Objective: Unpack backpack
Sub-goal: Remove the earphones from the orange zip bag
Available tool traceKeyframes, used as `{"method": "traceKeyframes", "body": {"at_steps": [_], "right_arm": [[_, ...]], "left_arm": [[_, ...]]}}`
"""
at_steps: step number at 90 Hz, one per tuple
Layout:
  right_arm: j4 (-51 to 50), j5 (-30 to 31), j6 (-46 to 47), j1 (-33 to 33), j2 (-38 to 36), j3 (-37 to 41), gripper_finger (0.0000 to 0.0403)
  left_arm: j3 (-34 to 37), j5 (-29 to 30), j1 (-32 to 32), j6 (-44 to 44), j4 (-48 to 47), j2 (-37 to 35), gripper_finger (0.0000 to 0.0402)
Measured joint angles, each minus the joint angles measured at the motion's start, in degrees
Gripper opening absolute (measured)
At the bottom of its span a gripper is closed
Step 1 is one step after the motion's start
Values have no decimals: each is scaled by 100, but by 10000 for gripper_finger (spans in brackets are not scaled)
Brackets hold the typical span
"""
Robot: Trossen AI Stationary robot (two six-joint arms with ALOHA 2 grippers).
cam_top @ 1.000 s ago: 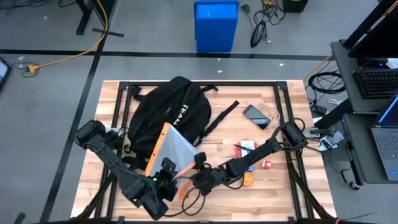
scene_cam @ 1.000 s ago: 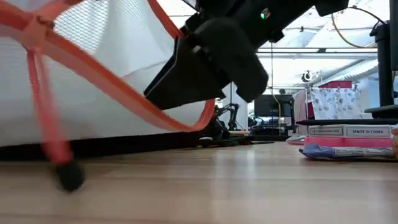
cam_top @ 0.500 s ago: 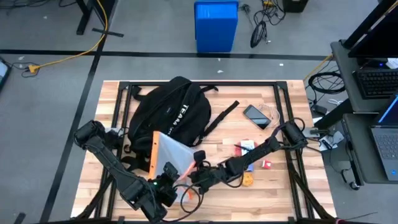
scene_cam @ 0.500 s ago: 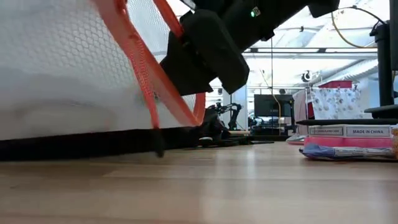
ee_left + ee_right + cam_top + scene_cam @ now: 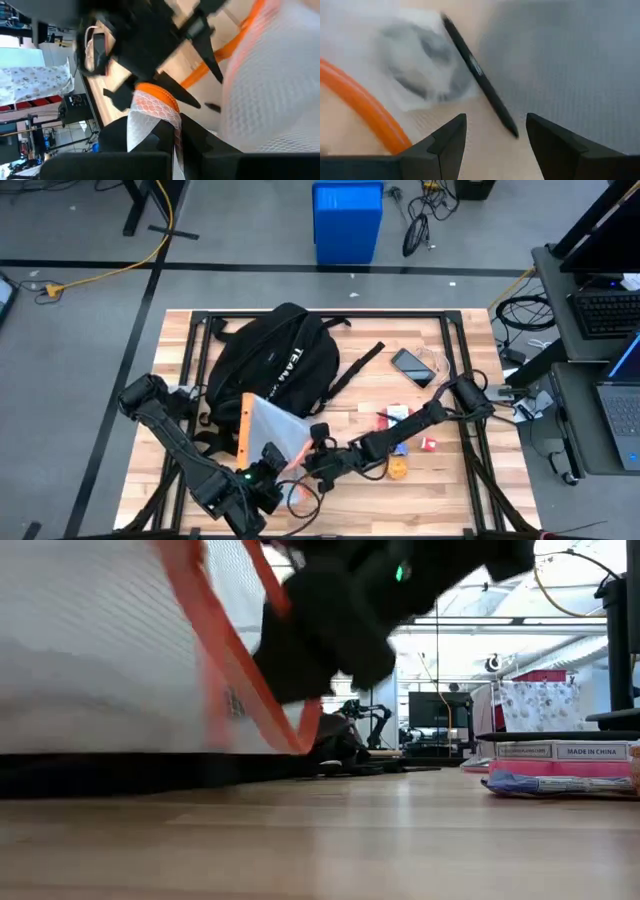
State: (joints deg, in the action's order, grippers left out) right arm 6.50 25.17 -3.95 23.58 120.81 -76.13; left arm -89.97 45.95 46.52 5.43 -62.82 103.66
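From above, the backpack (image 5: 272, 360) lies at the table's (image 5: 460, 490) far left, the mesh pouch (image 5: 270, 425) just in front of it. Level view: the pouch's orange edge is lifted. My left gripper (image 5: 172, 131) pinches that mesh. My right gripper (image 5: 495, 132) is spread, empty. I should pull slowly, keeping the pouch clear of the straps.
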Motion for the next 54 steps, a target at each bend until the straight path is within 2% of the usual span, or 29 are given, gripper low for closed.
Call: {"method": "traceKeyframes", "body": {"at_steps": [11, 22, 31, 37, 54], "right_arm": [[48, 17, -45, -16, 25, 1, 194], [48, -17, 106, -26, 25, 1, 194], [25, -444, 267, -27, 25, 1, 194], [-98, -641, 439, -4, 25, 1, 194], [-525, -641, 503, 164, -126, 1, 194]], "left_arm": [[0, 74, -2, 4, -6, 0, 0], [1, 427, -3, 2, -27, 0, 0], [2, 578, -10, -39, -27, 0, 0], [2, 280, -11, -58, -22, 0, 0], [24, -772, -2, -501, 108, 0, 0]]}}
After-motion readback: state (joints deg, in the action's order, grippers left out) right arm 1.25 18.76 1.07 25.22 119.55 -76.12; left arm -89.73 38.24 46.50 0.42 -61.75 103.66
